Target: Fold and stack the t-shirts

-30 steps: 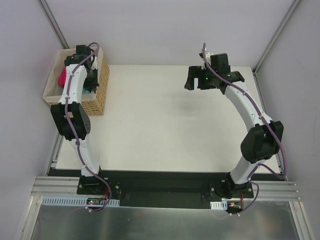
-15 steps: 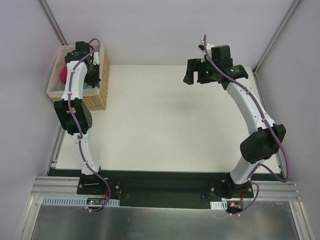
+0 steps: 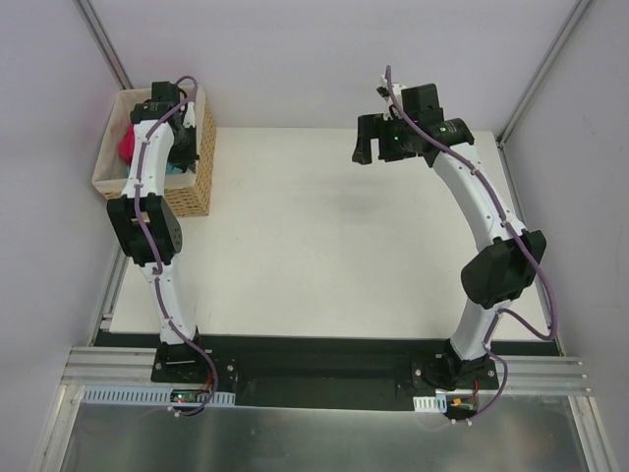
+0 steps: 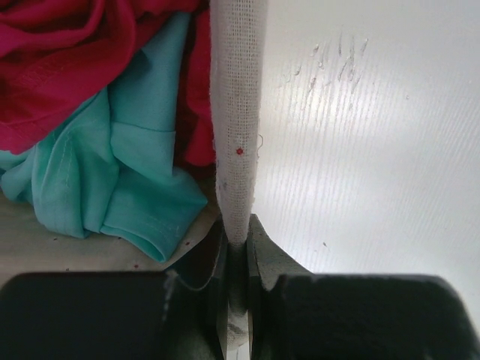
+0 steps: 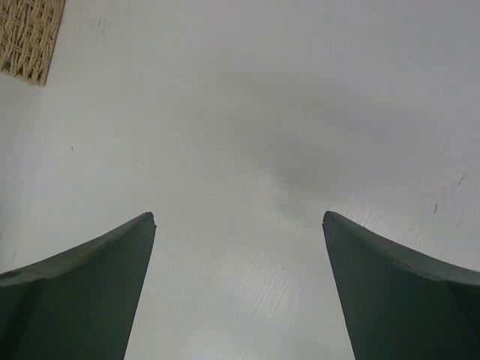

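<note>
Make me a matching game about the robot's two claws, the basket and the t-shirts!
Things:
1. left claw
2. right claw
3. tan woven wicker basket
4. crimson-pink fabric t-shirt and turquoise fabric t-shirt

Places or states:
A. wide open above the white table
B. bunched up inside the basket
C. by the table's far left corner
D. shut on the basket's cloth-lined wall

Pairs: 1-D, 2-A, 3-C, 4-B
</note>
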`<control>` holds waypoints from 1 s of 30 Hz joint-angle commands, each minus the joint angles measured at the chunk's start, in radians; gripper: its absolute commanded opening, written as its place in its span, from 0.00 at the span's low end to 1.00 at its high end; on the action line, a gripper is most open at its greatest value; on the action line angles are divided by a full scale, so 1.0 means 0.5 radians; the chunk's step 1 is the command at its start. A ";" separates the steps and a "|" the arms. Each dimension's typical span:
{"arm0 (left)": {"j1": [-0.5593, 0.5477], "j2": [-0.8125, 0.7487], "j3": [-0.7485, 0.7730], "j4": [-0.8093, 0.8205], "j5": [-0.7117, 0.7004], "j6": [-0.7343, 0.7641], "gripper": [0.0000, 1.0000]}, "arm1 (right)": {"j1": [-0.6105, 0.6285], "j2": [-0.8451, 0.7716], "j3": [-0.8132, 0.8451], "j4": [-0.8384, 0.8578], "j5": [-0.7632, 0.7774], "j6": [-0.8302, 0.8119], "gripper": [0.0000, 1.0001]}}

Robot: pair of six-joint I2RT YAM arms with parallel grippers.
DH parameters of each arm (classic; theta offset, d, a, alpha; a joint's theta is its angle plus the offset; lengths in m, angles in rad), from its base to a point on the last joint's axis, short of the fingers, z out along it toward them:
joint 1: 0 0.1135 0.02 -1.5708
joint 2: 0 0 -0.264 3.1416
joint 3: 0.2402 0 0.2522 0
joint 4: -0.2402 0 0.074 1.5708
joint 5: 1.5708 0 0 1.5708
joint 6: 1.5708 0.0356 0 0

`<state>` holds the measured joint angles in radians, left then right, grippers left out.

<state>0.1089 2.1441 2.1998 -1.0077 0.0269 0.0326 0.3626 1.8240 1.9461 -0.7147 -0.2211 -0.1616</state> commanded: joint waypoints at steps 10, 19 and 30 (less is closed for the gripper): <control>0.172 -0.272 -0.083 0.420 -0.759 -0.062 0.00 | 0.082 -0.046 0.081 -0.037 0.034 -0.005 0.99; 0.172 -0.229 -0.071 0.420 -0.916 -0.231 0.21 | 0.118 -0.144 0.044 -0.102 0.141 -0.054 0.99; 0.172 -0.294 -0.006 0.451 -0.708 -0.295 0.99 | 0.146 -0.194 0.007 -0.068 0.181 -0.057 0.99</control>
<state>0.1524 2.0861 2.1361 -0.9867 -0.2516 -0.0612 0.4236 1.7878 1.9514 -0.7555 -0.1513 -0.1772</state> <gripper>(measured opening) 0.991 0.987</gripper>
